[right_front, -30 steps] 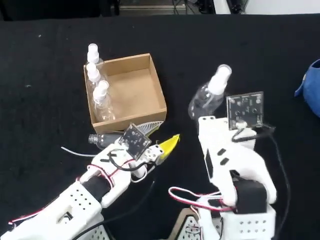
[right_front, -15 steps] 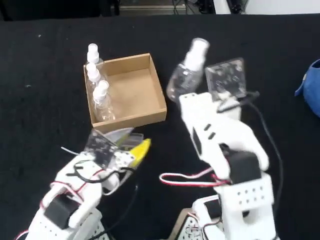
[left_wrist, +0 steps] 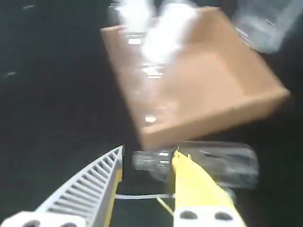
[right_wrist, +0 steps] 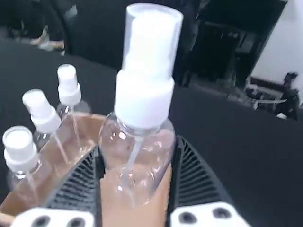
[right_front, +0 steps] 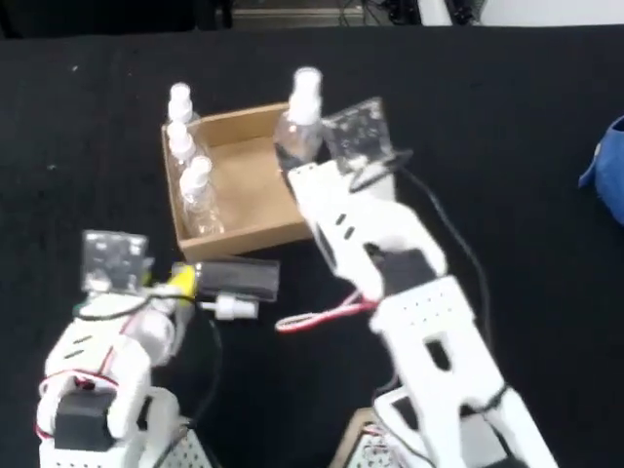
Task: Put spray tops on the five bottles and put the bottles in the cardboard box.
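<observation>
From above, five bottles counted: three capped bottles (right_front: 190, 166) upright inside the cardboard box (right_front: 255, 232); held bottle (right_front: 300, 112) clamped in right claw (right_front: 292, 161) over the box's far wall; uncapped bottle (right_front: 236, 278) lying on the table (right_front: 507, 117) before the box, one loose spray top (right_front: 230, 309) beside it. Blue object (right_front: 606, 161) at the edge. From left wrist, left claw (left_wrist: 148, 151) open astride the lying bottle's neck. From right wrist, claw closed on its bottle, the three beyond.

The place is best read as a robotics lab or workshop bench. A table (right_front: 526, 146) draped in black cloth is spread across the high view. Two white arms (right_front: 97, 370) (right_front: 419, 302) are mounted along its lower edge, with red and white wires (right_front: 317, 317) left exposed at lower centre. Cables (right_front: 375, 10) are seen at the top edge, beside a strip of white wall (right_front: 546, 10). Dark furniture (right_wrist: 227, 42) is seen at the upper right of the right wrist view.
</observation>
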`<state>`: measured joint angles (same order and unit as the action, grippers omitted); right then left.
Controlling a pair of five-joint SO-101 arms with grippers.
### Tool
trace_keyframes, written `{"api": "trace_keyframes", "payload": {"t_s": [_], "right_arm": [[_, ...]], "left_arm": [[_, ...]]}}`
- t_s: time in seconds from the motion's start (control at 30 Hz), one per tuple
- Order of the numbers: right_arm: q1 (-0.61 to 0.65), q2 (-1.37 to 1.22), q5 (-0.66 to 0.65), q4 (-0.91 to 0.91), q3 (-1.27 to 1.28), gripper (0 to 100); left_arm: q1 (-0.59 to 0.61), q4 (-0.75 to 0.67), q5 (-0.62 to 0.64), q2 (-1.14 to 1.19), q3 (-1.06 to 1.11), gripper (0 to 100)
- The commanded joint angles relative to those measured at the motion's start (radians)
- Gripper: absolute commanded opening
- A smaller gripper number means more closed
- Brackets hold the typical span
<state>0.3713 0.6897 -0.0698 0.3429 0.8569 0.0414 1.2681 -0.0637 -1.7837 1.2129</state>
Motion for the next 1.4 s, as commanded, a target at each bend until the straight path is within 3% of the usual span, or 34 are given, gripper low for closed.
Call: {"api": "trace_keyframes", "payload": {"t_s": [0.0,0.2,0.33,0.53,1.17,1.37], "right_arm": [[0.041,-0.061,0.011,-0.058,-0.013,1.1],[0.035,-0.139,0.003,-0.097,0.016,1.1],[0.034,-0.168,0.002,-0.166,0.087,1.1],[0.035,-0.156,0.002,-0.172,0.160,1.1],[0.103,-0.050,0.003,-0.107,0.205,1.1],[0.100,-0.050,0.006,-0.252,0.213,1.1]], "left_arm": [[0.179,-0.046,0.002,0.006,0.031,3],[0.282,-0.213,0.002,0.006,0.226,3],[0.282,-0.267,0.002,0.006,0.286,3],[0.229,-0.262,0.003,0.006,0.292,3],[0.236,-0.264,0.003,0.005,0.292,3],[0.236,-0.262,0.003,0.005,0.292,3]]}}
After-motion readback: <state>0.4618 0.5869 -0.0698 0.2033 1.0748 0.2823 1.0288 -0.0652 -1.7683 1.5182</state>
